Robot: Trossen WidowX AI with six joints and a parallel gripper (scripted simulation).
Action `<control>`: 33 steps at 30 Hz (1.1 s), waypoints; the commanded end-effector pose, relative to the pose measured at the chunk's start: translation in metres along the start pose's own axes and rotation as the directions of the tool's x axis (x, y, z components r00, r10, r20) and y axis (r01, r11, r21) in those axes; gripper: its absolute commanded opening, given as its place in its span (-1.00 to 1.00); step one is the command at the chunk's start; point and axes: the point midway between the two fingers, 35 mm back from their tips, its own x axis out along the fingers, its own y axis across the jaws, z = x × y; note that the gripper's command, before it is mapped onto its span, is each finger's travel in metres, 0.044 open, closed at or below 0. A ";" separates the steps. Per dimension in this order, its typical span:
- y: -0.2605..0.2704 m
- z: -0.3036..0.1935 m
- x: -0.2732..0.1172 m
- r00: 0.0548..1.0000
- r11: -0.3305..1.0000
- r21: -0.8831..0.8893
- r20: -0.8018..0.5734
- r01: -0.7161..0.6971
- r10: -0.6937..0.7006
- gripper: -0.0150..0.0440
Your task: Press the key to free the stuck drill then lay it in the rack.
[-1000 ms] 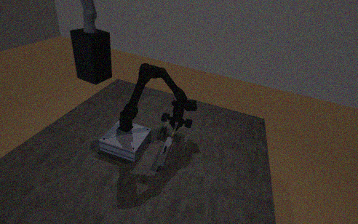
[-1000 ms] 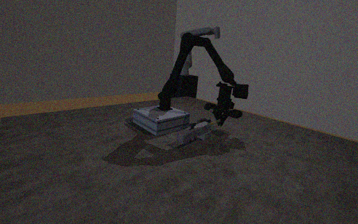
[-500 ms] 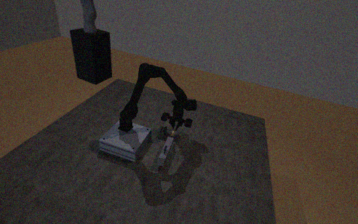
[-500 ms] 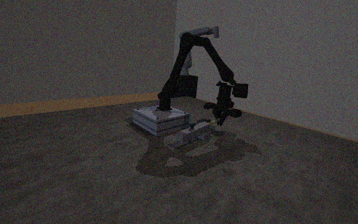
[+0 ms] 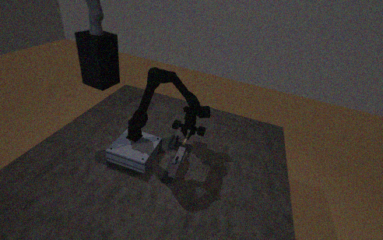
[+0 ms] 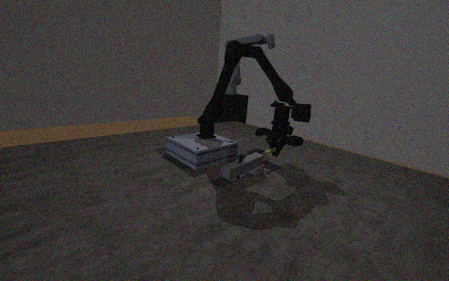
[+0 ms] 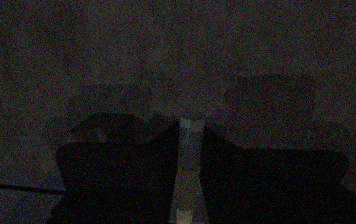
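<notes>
A pale elongated holder (image 5: 179,155) (image 6: 242,168) lies beside the robot's base. A thin yellowish drill (image 5: 185,139) (image 6: 268,151) (image 7: 187,187) runs from the holder's far end up to my gripper (image 5: 188,135) (image 6: 276,153) (image 7: 186,127). My gripper points down just past that end and is shut on the drill; the fingers hide part of it. How far the drill sits inside the holder cannot be told. A dark, finned shape (image 5: 173,141) (image 7: 102,132) beside the holder looks like the rack and holds no visible drill. The key cannot be made out in this dim light.
The white base box (image 5: 132,152) (image 6: 201,150) stands close to the holder, on the base side of the gripper. The dark mat (image 5: 249,187) (image 6: 137,219) carries broad arm shadows around the holder. A second, pale arm on a black pedestal (image 5: 97,60) stands behind, off the mat.
</notes>
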 end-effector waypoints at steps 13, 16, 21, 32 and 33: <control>0.001 0.000 -0.006 1.000 1.000 0.005 0.000 0.006 -0.006 -0.49; 0.001 0.000 -0.007 1.000 1.000 0.005 0.000 0.006 -0.006 -0.49; 0.001 -0.001 -0.008 1.000 1.000 0.005 0.000 0.006 -0.006 -0.49; 0.002 -0.001 -0.010 1.000 1.000 0.005 0.000 0.006 -0.006 -0.49; 0.002 -0.001 -0.011 1.000 1.000 0.005 0.000 0.006 -0.006 -0.49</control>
